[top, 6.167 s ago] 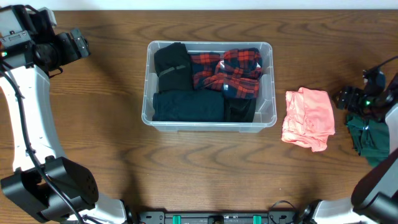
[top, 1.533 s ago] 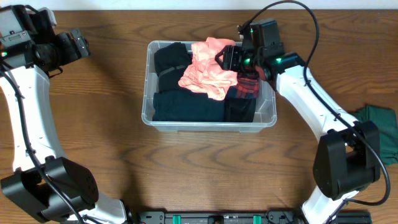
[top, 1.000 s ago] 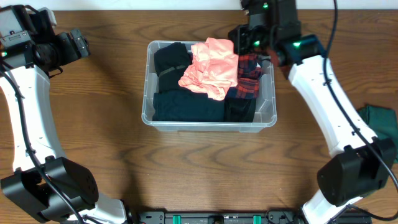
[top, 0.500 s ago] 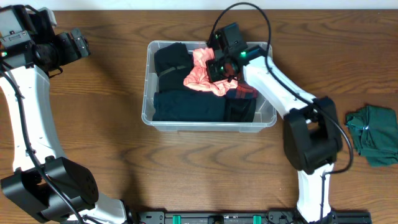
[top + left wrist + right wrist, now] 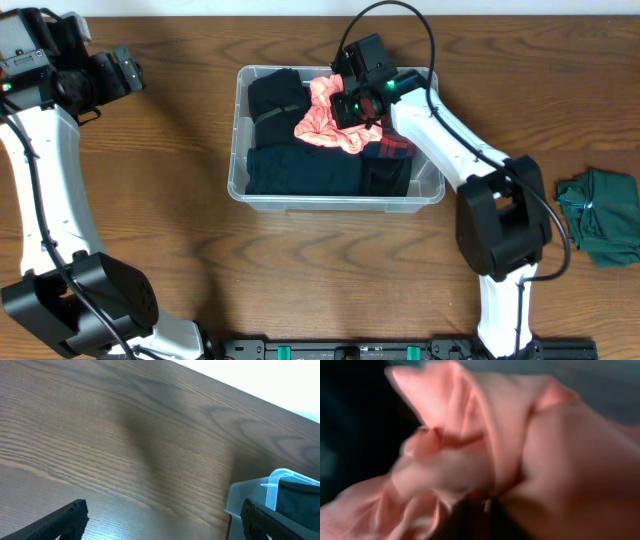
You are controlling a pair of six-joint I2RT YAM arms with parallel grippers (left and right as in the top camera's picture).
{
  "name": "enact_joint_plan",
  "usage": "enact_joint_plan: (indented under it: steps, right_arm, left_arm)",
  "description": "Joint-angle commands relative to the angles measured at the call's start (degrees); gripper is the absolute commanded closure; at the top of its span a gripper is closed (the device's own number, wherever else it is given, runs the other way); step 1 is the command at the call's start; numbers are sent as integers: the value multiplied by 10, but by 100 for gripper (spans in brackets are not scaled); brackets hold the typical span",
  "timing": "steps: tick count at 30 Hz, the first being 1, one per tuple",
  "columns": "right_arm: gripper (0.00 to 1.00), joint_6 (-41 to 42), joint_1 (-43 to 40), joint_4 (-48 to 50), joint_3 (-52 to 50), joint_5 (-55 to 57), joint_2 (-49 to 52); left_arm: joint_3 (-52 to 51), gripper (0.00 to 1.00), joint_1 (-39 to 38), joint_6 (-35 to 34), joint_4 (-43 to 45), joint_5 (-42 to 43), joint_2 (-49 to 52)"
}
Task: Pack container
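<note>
The clear container (image 5: 436, 190) stands mid-table, holding folded dark garments (image 5: 300, 170) and a red plaid one (image 5: 398, 146). A pink garment (image 5: 322, 120) lies crumpled on top of them at the back middle. My right gripper (image 5: 352, 104) is down in the container, right against the pink garment. Pink cloth (image 5: 485, 455) fills the right wrist view, blurred, and hides the jaws. My left gripper (image 5: 133, 70) hovers at the far left, open and empty (image 5: 162, 522), over bare wood beside the container's corner (image 5: 272, 492).
A dark green garment (image 5: 600, 228) lies folded on the table at the right edge. The right arm (image 5: 450, 140) reaches over the container's right half. The left arm's base stands at the front left.
The right gripper came down from above the container's back right rim into the container with the pink garment, which now sits lower and more bunched. The left arm has not moved.
</note>
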Motion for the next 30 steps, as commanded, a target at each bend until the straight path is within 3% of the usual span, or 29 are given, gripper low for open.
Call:
enact_joint_plan:
  steps: [1,5,14,22,30]
  right_arm:
    - [58,-10,-1,-10,7,8,-84]
    - [27,-8,-12,-40,17,8,-175]
    - [3,20,-160,-219,17,5,-326]
    - [1,54,-387,-389,17,-8,-377]
    - [1,14,-626,-423,-11,-25,-380]
  left_arm:
    - [-1,2,0,8,0,7,-4]
    - [-1,2,0,8,0,7,-4]
    - [-1,2,0,8,0,7,-4]
    - [-1,2,0,8,0,7,-4]
    - [-1,2,0,8,0,7,-4]
